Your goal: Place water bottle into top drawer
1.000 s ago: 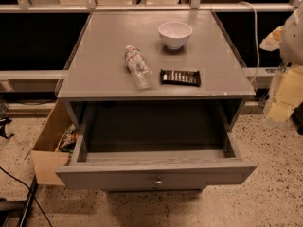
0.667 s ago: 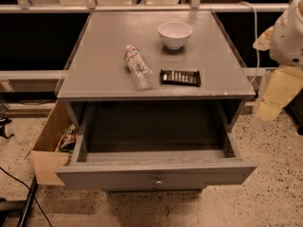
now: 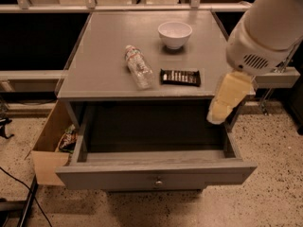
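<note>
The water bottle [image 3: 138,66], clear with a white cap and a red-and-white band, lies on its side on top of the grey cabinet [image 3: 104,37], left of centre. The top drawer [image 3: 156,174] is pulled out wide open, with a small round knob on its front, and holds nothing visible. My gripper [image 3: 217,115], pale yellow, hangs from the white arm [image 3: 265,32] at the right, over the drawer's right rear corner. It is to the right of and below the bottle and holds nothing.
A white bowl [image 3: 174,34] stands at the back of the cabinet top. A dark candy bar [image 3: 180,77] lies right of the bottle. A tan wooden box [image 3: 49,145] with snack packets sits on the floor left of the drawer. A cable [image 3: 19,188] runs along the floor at bottom left.
The arm has swung in from the right edge toward the cabinet, and the gripper now hangs over the drawer's right side. The bottle, bowl and candy bar have not moved.
</note>
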Robot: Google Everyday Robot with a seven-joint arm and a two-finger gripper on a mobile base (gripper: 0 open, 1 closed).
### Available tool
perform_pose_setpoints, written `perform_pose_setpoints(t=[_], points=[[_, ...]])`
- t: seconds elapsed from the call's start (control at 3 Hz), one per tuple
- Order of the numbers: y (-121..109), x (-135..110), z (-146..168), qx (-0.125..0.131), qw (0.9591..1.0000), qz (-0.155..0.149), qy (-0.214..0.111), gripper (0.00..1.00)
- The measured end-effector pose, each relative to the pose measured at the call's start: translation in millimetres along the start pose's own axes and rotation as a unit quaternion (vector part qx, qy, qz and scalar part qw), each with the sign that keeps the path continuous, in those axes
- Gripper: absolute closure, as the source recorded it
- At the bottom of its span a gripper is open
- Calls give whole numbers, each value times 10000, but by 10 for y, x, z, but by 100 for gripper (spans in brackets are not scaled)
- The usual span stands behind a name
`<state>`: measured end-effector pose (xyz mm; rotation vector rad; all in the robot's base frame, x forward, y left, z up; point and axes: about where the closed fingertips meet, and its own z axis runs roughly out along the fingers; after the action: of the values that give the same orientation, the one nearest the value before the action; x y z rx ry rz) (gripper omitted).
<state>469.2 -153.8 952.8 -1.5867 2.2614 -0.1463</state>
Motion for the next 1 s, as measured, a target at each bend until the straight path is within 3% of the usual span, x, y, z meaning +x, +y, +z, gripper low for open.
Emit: perform_pose_setpoints(t=[0.33,0.67,1.0], points=[[-4,-4,-2,43,9996,287,-11,0],[-3,1,-8,45,9996,280,-12,0],[-119,-213,93,123,9969,710,-304,0]])
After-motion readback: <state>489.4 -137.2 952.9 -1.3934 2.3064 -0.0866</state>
